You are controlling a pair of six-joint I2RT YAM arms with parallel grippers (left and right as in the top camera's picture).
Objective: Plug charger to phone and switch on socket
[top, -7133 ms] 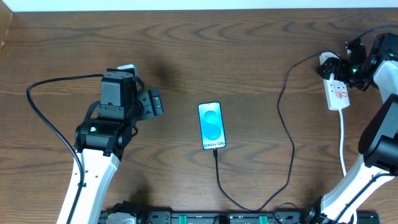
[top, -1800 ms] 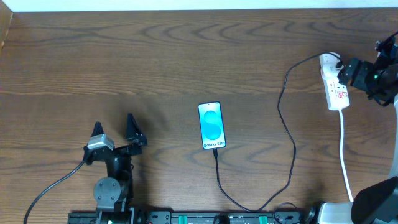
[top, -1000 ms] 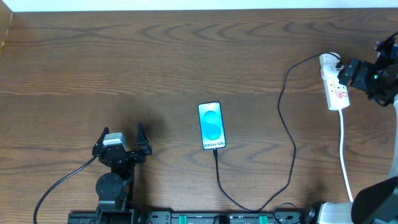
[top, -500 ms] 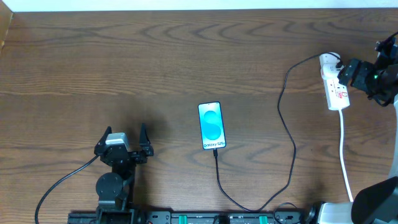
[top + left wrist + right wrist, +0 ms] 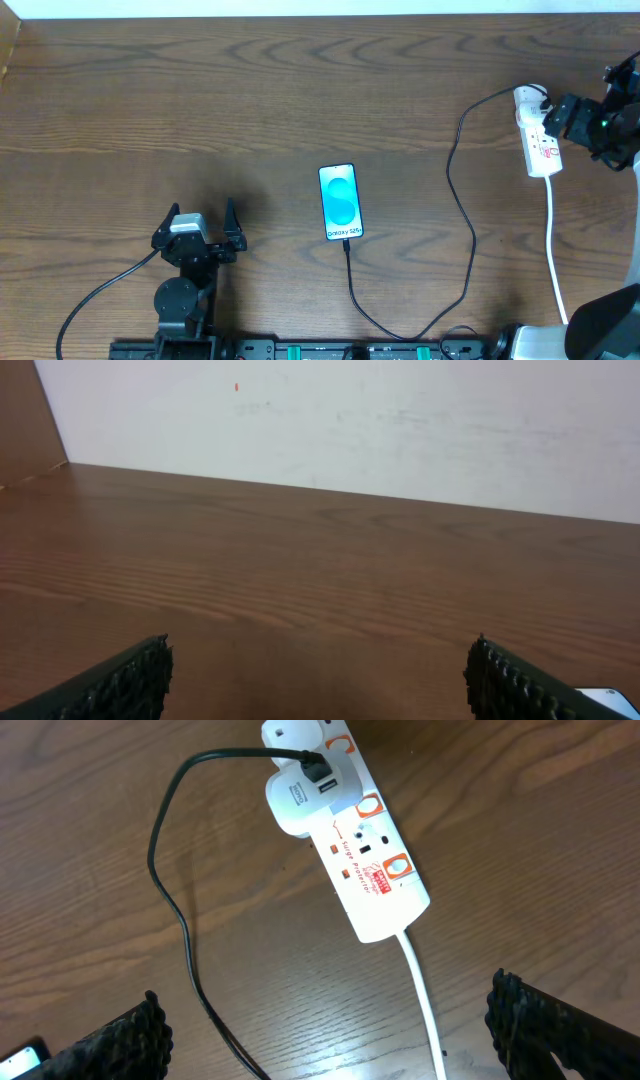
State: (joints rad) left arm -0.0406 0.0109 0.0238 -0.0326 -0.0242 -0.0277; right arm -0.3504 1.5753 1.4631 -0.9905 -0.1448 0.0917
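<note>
The phone (image 5: 340, 202) lies mid-table with its blue screen up, and a corner of it shows in the left wrist view (image 5: 608, 699). The black charger cable (image 5: 462, 230) runs from the phone's near end round to the white socket strip (image 5: 537, 142) at the far right. In the right wrist view the cable (image 5: 170, 910) enters a white adapter on the socket (image 5: 350, 840). My left gripper (image 5: 200, 222) is open and empty near the front left, far from the phone. My right gripper (image 5: 558, 116) is open and empty just right of the socket.
The socket's white cord (image 5: 553, 235) runs down the right side toward the front edge, also seen in the right wrist view (image 5: 425, 995). A white wall (image 5: 340, 420) stands behind the table's far edge. Bare wood (image 5: 250, 100) covers the left and far parts.
The left arm has drawn back from mid-left to the front left edge, and its jaws have stayed open. The right gripper pulled back to the right of the socket, then held still.
</note>
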